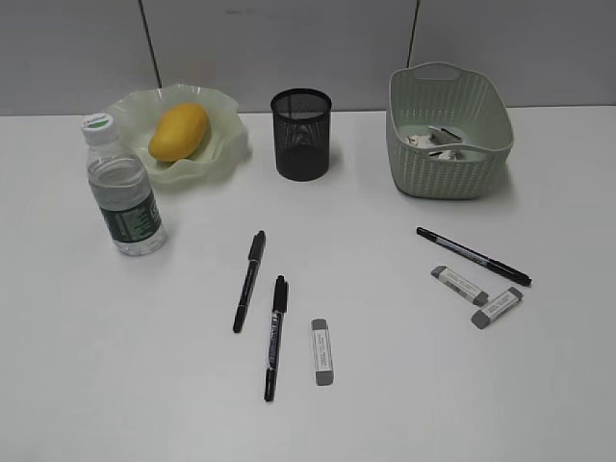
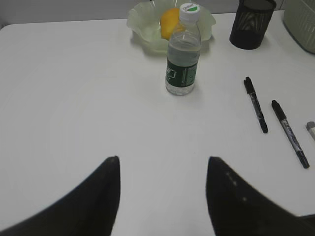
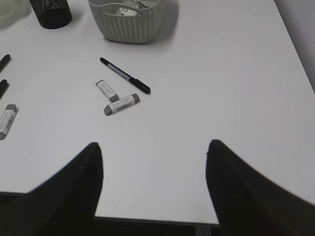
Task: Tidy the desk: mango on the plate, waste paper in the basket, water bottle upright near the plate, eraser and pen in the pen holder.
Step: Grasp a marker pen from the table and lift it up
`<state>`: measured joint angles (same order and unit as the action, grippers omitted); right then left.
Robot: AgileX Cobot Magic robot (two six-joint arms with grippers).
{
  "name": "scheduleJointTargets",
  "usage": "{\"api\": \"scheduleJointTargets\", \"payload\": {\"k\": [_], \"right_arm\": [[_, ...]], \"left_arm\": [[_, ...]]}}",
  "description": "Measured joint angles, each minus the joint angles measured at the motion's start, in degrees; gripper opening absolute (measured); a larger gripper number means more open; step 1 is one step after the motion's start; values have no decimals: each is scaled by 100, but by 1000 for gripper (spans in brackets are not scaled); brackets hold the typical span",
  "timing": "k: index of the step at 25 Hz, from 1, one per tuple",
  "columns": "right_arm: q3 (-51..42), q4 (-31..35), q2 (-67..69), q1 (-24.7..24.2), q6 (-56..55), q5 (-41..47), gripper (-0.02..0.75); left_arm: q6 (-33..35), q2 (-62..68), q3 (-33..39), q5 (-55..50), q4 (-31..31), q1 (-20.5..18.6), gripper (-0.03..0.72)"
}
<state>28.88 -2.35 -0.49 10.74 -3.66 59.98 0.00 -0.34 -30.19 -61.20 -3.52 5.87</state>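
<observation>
The mango [image 1: 179,131] lies on the green plate [image 1: 226,144] at the back left. The water bottle [image 1: 122,188] stands upright in front of the plate. The pen holder [image 1: 301,133] stands mid-back. The basket [image 1: 448,130] at the back right holds the waste paper [image 1: 438,144]. Three black pens [image 1: 249,280] [image 1: 275,337] [image 1: 473,255] and three erasers [image 1: 321,351] [image 1: 459,285] [image 1: 497,307] lie on the desk [image 1: 115,366]. My left gripper [image 2: 162,160] is open and empty, well short of the bottle [image 2: 182,54]. My right gripper [image 3: 153,145] is open and empty above the desk's front edge.
The desk's front edge [image 3: 147,219] and right edge [image 3: 295,49] show in the right wrist view. A grey panelled wall [image 1: 289,38] runs behind the desk. Neither arm shows in the exterior view.
</observation>
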Motion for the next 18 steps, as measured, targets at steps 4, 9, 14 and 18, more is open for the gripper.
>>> {"api": "scheduleJointTargets", "payload": {"k": [4, 9, 14, 18], "right_arm": [[0, 0, 0, 0, 0, 0, 522], [0, 0, 0, 0, 0, -5, 522], [0, 0, 17, 0, 0, -5, 522], [87, 53, 542, 0, 37, -5, 522]], "left_arm": [[0, -10, 8, -2, 0, 0, 421], [0, -11, 13, -2, 0, 0, 420], [0, -11, 13, -2, 0, 0, 419], [0, -11, 13, -2, 0, 0, 439]]}}
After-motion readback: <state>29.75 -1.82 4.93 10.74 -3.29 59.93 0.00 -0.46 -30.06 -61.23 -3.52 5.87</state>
